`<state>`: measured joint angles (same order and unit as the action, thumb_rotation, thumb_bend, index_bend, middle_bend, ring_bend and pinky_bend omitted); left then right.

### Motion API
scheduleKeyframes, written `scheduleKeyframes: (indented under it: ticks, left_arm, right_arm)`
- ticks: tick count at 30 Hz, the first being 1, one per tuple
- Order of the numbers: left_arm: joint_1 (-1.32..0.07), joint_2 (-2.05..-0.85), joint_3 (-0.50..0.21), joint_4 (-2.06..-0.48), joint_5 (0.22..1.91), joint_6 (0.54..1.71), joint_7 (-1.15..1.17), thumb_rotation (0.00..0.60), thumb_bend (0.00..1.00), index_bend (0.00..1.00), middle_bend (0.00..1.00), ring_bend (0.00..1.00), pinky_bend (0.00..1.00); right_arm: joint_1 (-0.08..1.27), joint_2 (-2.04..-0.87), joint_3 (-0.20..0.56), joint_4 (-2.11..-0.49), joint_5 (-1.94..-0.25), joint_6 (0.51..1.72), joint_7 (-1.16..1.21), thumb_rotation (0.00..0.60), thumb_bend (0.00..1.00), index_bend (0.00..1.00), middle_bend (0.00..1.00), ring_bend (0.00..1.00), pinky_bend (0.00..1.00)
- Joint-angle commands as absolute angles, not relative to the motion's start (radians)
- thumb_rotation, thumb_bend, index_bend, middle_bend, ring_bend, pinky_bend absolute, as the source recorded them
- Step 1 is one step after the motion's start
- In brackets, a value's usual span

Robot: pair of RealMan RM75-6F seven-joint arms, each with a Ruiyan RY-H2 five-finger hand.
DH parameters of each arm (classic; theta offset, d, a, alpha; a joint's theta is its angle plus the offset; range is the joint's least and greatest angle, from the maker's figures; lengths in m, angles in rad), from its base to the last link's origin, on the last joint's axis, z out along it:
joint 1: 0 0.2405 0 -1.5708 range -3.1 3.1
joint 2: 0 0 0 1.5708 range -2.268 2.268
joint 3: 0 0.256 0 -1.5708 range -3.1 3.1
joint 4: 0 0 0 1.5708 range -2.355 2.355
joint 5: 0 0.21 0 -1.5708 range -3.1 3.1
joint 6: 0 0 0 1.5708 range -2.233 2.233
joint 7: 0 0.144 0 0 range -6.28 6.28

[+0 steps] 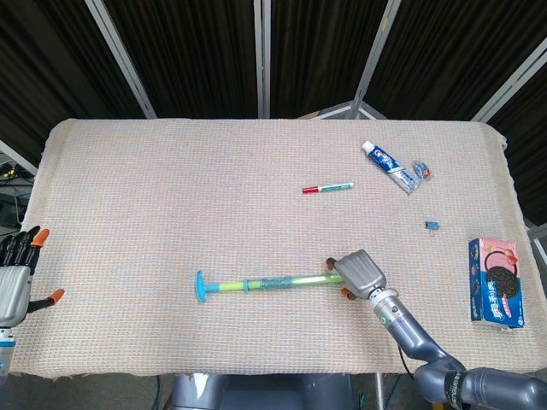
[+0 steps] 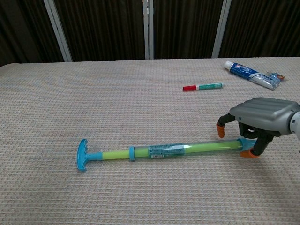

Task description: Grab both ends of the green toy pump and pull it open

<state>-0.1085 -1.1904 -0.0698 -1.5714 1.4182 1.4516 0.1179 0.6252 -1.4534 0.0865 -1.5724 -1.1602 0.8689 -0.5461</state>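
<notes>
Left hand (image 1: 14,278): at the far left edge of the head view, off the near-left corner of the table (image 1: 128,188). Fingers spread apart, orange tips showing, nothing in them. Not seen in the chest view.

Table covered by a beige woven cloth.

Green toy pump (image 1: 273,283): lies flat on the cloth near the front edge, roughly parallel to it. Blue T-handle (image 2: 82,154) at its left end, then a short green rod, a blue collar, then the clear green barrel with a printed label. The blue nozzle tip at the right end sits under the right hand.

Red-capped green marker (image 1: 326,187): lies further back, right of centre, well apart from the pump.

Right hand (image 2: 262,117): palm down over the pump's right end. In the chest view one orange-tipped finger (image 2: 221,130) reaches down on the far side of the barrel and the thumb tip sits on the near side by the blue nozzle. The fingers bracket the tube but the pump lies flat on the cloth; cannot tell whether they actually clamp it.

Toothpaste tube (image 1: 389,166): back right, with a small clear packet (image 1: 420,171) just beside it.

Small blue item (image 1: 432,225): right side, mid-depth; too small to identify.

Cookie box (image 1: 495,281): at the right edge, blue and pink, dark sandwich cookies pictured.
</notes>
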Motion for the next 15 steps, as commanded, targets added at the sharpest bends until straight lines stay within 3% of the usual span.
scheduleKeyframes:
  ticks: [1,10,15]
  left_arm:
    - [-0.109,-1.191,-0.069,-1.571,1.417,1.45,0.119,0.6,0.0,0.0,0.0,0.0,0.0]
    - [-0.111,-1.192,-0.071,-1.568,1.411,1.445,0.119,0.6,0.0,0.0,0.0,0.0,0.0]
    - [-0.114,-1.194,-0.069,-1.564,1.409,1.438,0.121,0.6,0.0,0.0,0.0,0.0,0.0]
  right_arm:
    - [0.633,-1.462,0.08,-1.56,-1.153,0.87,-0.555,0.6,0.2,0.38,0.98,1.0,1.0]
    - [0.654,-1.483,0.07,-1.533,-1.125,0.87,-0.571,0.6,0.23,0.42,0.98,1.0,1.0]
    - [0.657,-1.49,0.068,-1.529,-1.115,0.871,-0.556,0.6,0.33,0.56,0.99,1.0,1.0]
